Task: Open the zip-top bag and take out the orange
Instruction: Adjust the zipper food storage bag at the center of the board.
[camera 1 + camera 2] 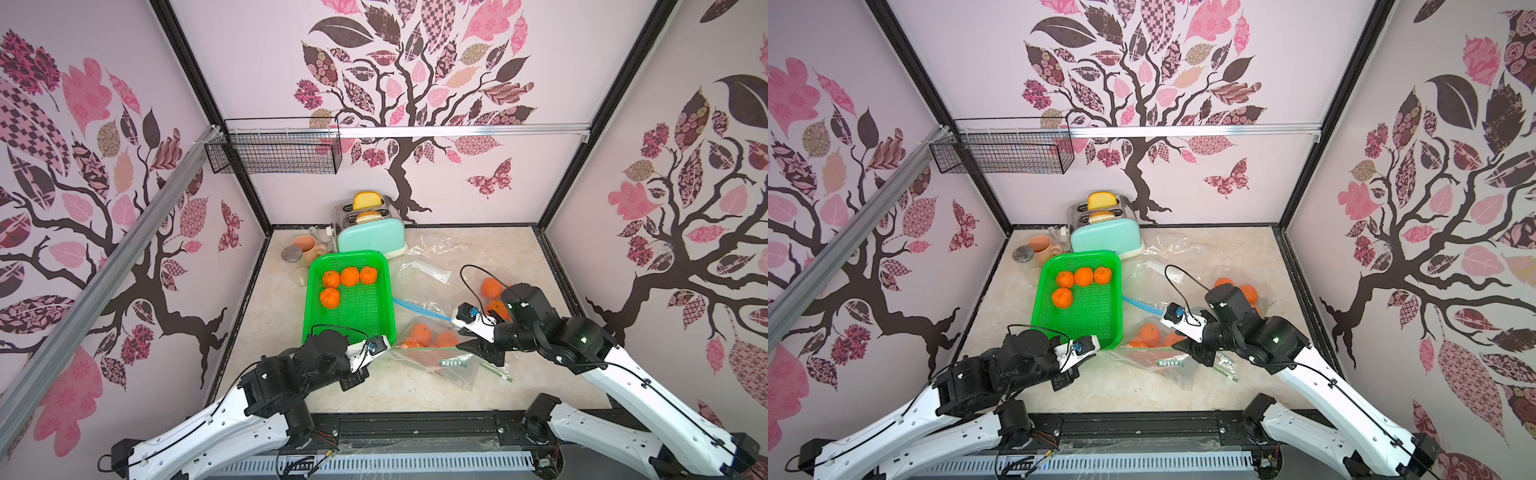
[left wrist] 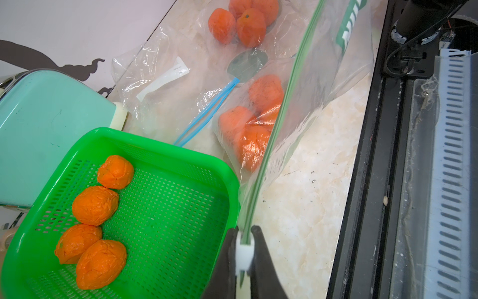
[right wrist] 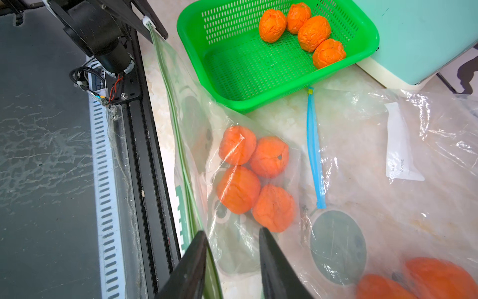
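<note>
Tabletop with a green basket (image 1: 361, 309) as reference. The zip-top bag (image 1: 432, 357) rests on the table with its zip edge held up, just beside the basket's near corner, on the side toward the right arm. One end of its green zip strip (image 2: 284, 103) reaches that corner. Four oranges (image 3: 238, 189) sit inside the bag in a tight cluster, touching one another, close to the basket wall. The left gripper (image 2: 244, 230) is at the basket's near corner, its jaws pressed together on the white tab at the end of the zip strip. The right gripper (image 3: 231, 231) is at the opposite end of the bag, farther from the basket. Its jaws stand apart with the bag's film between them, and the zip strip runs by one fingertip (image 3: 200, 240). Whether that fingertip touches the strip cannot be told. Four more oranges (image 1: 349, 276) lie in the far end of the basket. A second clear bag (image 3: 362, 155) with a blue zip strip (image 3: 314, 147) lies beyond the first, also beside the basket, and holds further oranges (image 1: 490, 289). A mint toaster (image 1: 370, 241) stands just behind the basket.
</note>
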{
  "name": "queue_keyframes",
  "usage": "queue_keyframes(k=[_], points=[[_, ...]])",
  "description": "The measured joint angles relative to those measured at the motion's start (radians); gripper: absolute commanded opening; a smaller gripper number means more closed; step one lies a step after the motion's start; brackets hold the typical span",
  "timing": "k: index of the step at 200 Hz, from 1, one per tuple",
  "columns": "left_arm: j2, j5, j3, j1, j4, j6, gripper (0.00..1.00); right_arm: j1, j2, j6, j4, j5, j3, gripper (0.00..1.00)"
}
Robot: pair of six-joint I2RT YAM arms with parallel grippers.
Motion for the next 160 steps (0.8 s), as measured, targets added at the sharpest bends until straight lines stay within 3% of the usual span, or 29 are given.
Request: queue_keyframes(k=[122,160], points=[[0.003,0.014,-0.01,0.0,0.003,0.0,0.0,0.045,0.063,-0.028,-0.02,-0.008,-0.032,0.35],[0.01,0.029,-0.01,0.0,0.003,0.0,0.02,0.072,0.114,-0.02,0.007,-0.032,-0.035,0.25]])
